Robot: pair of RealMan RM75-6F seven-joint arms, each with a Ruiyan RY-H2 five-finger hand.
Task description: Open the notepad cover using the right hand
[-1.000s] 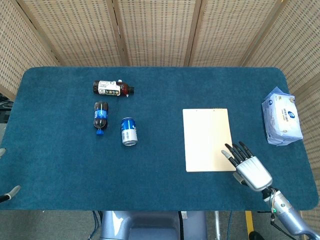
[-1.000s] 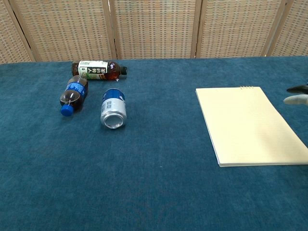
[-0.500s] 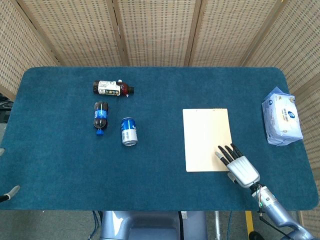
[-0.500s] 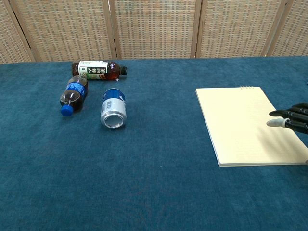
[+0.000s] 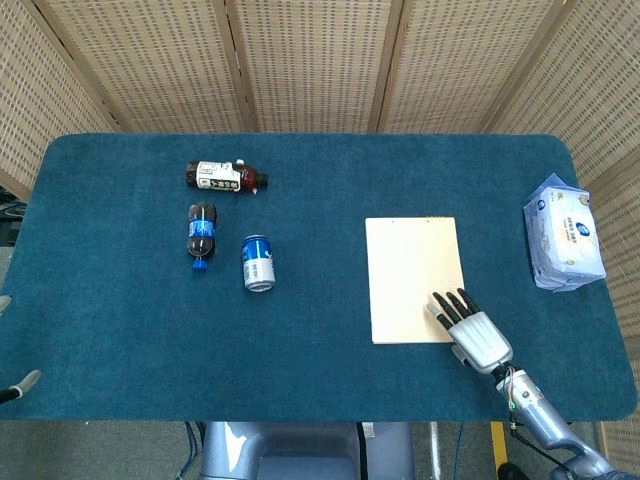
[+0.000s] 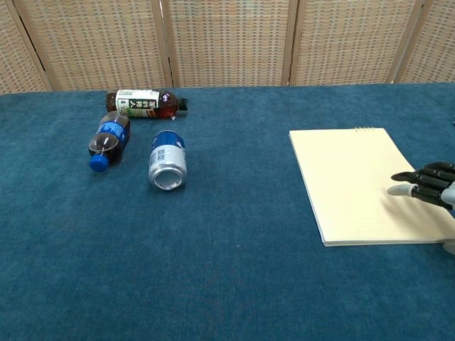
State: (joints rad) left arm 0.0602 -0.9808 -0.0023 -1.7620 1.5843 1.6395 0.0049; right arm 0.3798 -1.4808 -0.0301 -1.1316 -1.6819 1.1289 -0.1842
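Observation:
The pale yellow notepad [image 5: 414,277] [image 6: 367,181] lies flat and closed on the blue table, right of centre, its spiral edge at the far side. My right hand [image 5: 470,333] [image 6: 429,192] is down at the pad's near right corner, palm down, fingers stretched out and slightly apart, holding nothing. Whether the fingertips touch the cover I cannot tell. Only two fingertips of my left hand show at the left edge; the rest of the hand is out of sight.
Two bottles [image 5: 226,176] [image 5: 201,232] and a blue can [image 5: 258,263] lie on the left half of the table [image 5: 320,360]. A pack of tissues [image 5: 564,235] sits at the right edge. Woven screens stand behind.
My right hand has come down to the pad's near right corner. The pad has not moved.

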